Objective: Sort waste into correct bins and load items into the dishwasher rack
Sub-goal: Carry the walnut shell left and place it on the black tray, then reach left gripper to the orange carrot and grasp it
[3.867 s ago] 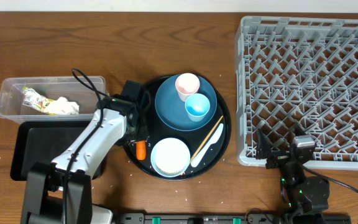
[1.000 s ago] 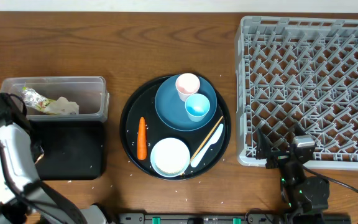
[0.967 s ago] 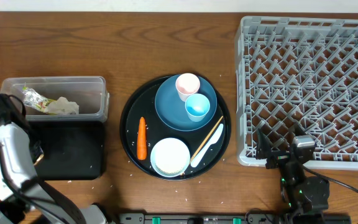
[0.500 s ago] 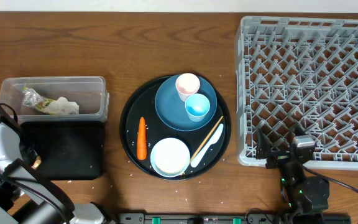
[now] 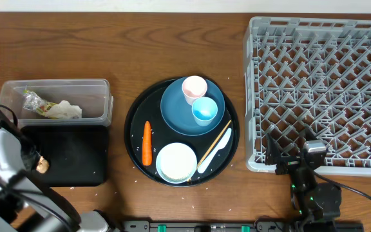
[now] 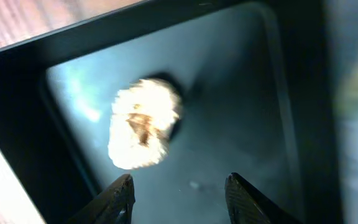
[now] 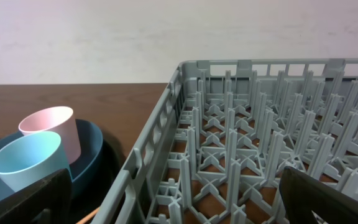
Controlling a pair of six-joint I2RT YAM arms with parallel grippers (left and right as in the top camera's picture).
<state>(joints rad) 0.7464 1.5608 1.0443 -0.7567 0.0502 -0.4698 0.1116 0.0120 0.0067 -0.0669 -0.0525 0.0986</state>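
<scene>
Left gripper [image 6: 179,198]: fingers spread, nothing pinched, poised over flat black rectangular tray [image 5: 76,151] near front-left corner of counter. Small brown lump [image 6: 143,124] seen lying loose in that tray, close to its left wall. Green-yellow snack wrapper [image 5: 33,102] and crumpled white paper [image 5: 66,111] contained in clear plastic rectangular tub [image 5: 105,96] just behind tray. Orange carrot [image 5: 147,143] seen on round black tray [image 5: 131,129], counter centre. Right gripper [image 5: 293,153]: fingers spread, empty, at front edge beside large grey lattice rack [image 5: 321,26].
</scene>
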